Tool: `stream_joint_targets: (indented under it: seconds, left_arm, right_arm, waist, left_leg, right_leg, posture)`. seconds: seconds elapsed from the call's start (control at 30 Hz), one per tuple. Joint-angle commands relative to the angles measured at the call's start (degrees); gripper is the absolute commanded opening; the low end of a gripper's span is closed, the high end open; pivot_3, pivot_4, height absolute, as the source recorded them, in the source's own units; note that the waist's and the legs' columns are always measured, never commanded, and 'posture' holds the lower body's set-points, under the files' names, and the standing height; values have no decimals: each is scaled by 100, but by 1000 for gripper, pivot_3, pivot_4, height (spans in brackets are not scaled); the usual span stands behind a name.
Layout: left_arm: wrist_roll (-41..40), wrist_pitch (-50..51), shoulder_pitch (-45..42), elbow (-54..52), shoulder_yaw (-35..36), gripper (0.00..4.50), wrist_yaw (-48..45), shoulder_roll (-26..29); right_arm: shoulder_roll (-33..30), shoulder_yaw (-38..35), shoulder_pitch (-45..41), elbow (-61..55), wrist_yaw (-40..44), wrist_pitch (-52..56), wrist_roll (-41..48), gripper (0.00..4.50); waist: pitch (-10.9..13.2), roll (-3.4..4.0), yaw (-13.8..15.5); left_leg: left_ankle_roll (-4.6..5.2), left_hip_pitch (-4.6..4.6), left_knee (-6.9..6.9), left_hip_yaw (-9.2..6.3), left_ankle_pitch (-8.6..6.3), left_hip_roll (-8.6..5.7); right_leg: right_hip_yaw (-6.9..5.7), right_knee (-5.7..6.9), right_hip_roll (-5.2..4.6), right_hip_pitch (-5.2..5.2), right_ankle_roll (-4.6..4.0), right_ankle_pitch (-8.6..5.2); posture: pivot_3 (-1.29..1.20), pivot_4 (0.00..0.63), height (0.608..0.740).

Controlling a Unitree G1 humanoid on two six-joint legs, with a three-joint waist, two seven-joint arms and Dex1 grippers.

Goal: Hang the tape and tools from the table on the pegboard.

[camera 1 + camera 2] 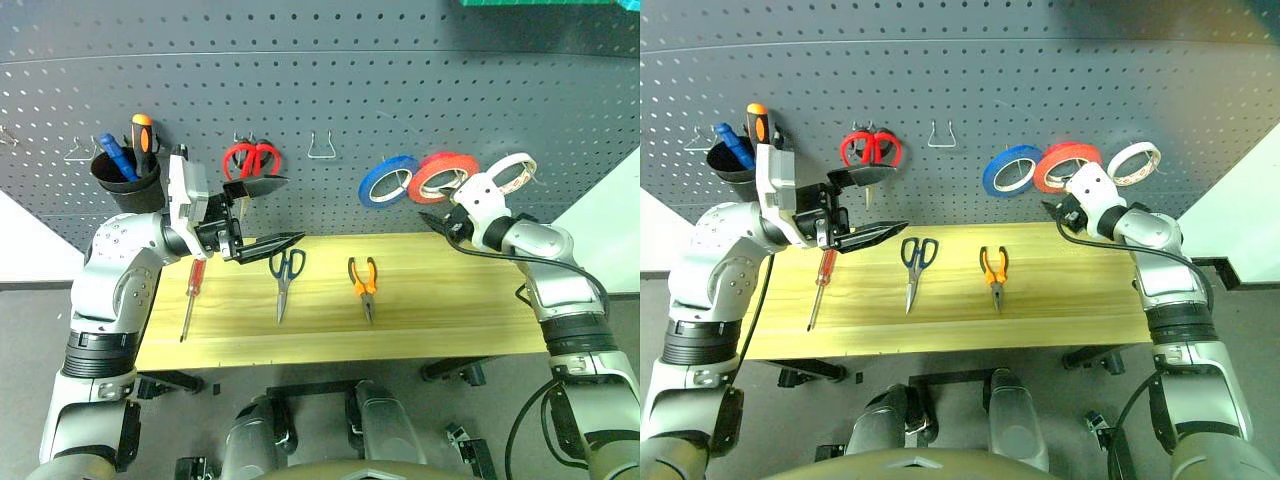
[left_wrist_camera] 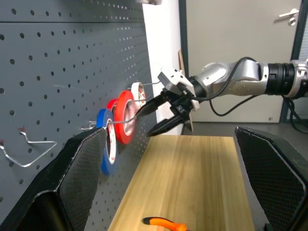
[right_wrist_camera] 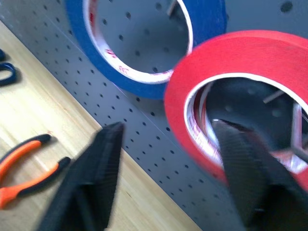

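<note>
The red tape hung on its pegboard hook just ahead of the right gripper, whose fingers stood parted and empty (the left gripper gaped wide, holding nothing).

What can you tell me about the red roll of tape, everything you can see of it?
The red roll of tape is a thin, flat, bright red ring with a whitish inner core bearing small red print. It hangs on a metal wire hook on the dark grey pegboard, between the blue roll and the cream-white roll, overlapping the blue one's edge. The right pincer stands open right at it, one finger in front of its lower rim; contact cannot be told.
</note>
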Motion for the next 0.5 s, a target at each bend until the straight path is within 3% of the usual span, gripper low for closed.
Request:
stream_joint_targets:
  seconds: [0.03, 0.13, 0.27, 0.5]
  left_arm:
    - [-7, 59, 94, -202, 49, 4500, 49, 127]
    - [39, 247, 218, -307, -10, 4500, 84, 264]
    - [465, 374, 469, -299, -172, 4500, 433, 429]
    - [1064, 690, 824, -421, -575, 4500, 1075, 434]
  right_arm:
    - [-477, -227, 218, -903, 627, 849, 468, 4472]
    - [-1045, -300, 611, -1754, 1242, 2180, 1021, 4472]
    - [-1460, -457, 965, -2469, 1416, 3350, 1486, 4472]
    - [-1081, -356, 889, -2572, 872, 4883, 1921, 4472]
  waist:
    - [0, 1, 10]
    - [-1, 0, 25]
    - [-10, 1, 12]
    - [-13, -1, 18]
  left_leg:
    - [0, 1, -1, -2, 0, 0]
    - [4, 0, 0, -5, -2, 5]
    - [23, 4, 0, -7, -18, 9]
    - [27, 4, -1, -8, -29, 12]
  right_leg:
    - [0, 1, -1, 0, 0, -1]
    - [0, 1, -8, 0, 1, -2]
    - [-1, 1, -9, 2, -1, -2]
    - [-1, 1, -10, -1, -8, -6]
  posture:
    - [-234, 101, 730]
    - [-232, 104, 730]
    - [-238, 110, 730]
    - [-240, 129, 730]
